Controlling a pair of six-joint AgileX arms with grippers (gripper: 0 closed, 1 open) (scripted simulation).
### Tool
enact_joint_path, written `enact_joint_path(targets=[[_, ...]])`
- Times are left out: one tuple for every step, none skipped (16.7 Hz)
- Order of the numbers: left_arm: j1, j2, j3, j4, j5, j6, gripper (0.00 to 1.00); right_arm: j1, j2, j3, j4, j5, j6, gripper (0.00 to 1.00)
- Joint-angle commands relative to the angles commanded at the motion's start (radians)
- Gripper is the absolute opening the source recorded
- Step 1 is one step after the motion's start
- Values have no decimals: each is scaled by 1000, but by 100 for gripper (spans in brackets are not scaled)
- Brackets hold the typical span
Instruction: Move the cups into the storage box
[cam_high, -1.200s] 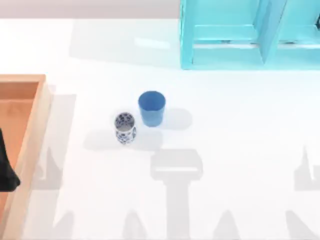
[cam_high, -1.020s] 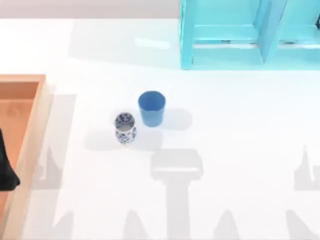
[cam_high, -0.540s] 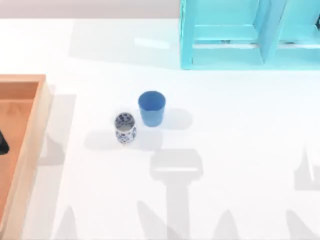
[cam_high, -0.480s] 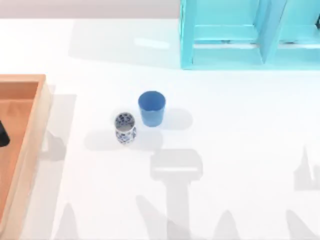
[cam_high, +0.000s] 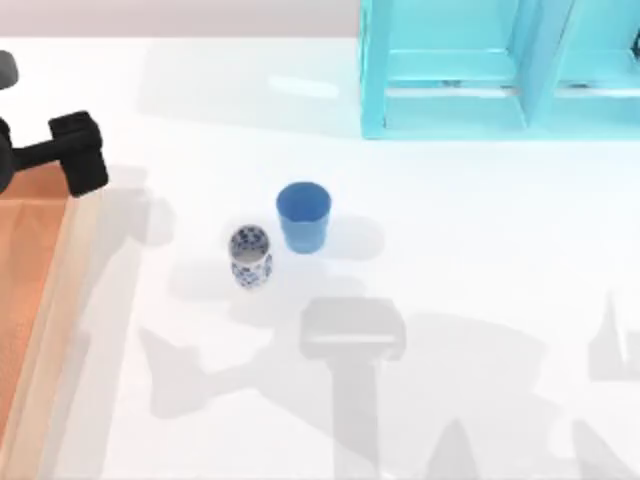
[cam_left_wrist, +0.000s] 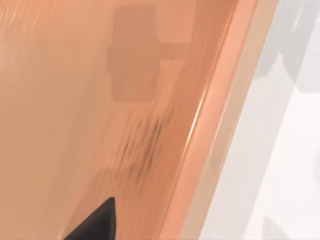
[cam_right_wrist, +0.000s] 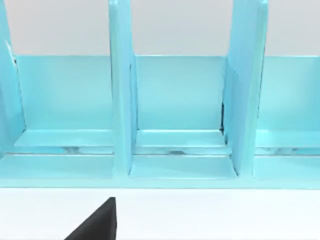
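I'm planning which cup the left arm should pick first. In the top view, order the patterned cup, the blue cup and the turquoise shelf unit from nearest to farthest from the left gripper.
Measured from the left gripper, at the table's far left over the storage box corner:
1. Patterned cup, left of centre.
2. Blue cup, just right of it and farther back.
3. Turquoise shelf unit, back right.

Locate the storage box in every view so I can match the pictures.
Top view: storage box at the table's left edge.
Left wrist view: its floor and rim, close up.
Right wrist view: faces the turquoise shelf instead.
Shared landmark: white table bordering the box's rim, top and left wrist views.
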Motion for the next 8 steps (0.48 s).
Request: enact_joint_path(targets=[[-25, 95, 83, -61, 1, -19, 100, 0, 0, 0, 0, 0, 0, 100], [-52, 183, 165, -120, 3, -37, 100, 0, 0, 0, 0, 0, 0, 100], [-81, 264, 245, -176, 7, -52, 100, 0, 0, 0, 0, 0, 0, 100], [-111, 335, 322, -229, 12, -64, 100, 0, 0, 0, 0, 0, 0, 100], [-143, 399, 397, -278, 19, -73, 100, 0, 0, 0, 0, 0, 0, 100], [-175, 456, 470, -324, 27, -81, 100, 0, 0, 0, 0, 0, 0, 100], [-207, 510, 539, -366, 36, -86, 100, 0, 0, 0, 0, 0, 0, 100], [-238, 559, 604, -403, 45, -90, 100, 0, 0, 0, 0, 0, 0, 100]])
